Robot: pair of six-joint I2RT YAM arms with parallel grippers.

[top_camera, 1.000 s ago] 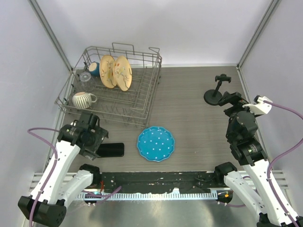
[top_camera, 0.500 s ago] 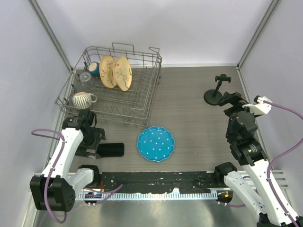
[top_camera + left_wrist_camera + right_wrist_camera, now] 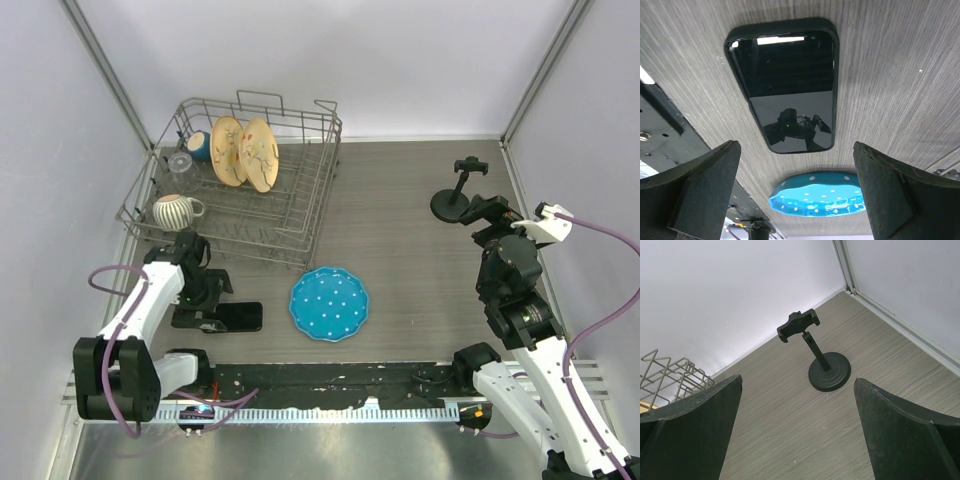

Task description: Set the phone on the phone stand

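**Left arm swings in over the phone**

Since a moment ago our left arm (image 3: 140,315) has tucked in, and our left fingers (image 3: 700,195) now hang just over the thin shiny black phone (image 3: 232,317). They are wide apart and touch nothing. We see the phone (image 3: 785,85) lying flat on the grey wood-look surface (image 3: 400,250), just beside the blue dotted plate (image 3: 329,303). Our right fingers (image 3: 690,430) are wide apart too. They point at the small black phone stand (image 3: 815,355), which stands upright near the far right corner, well apart from the phone. We also see a wire dish rack (image 3: 310,215) at the far left.
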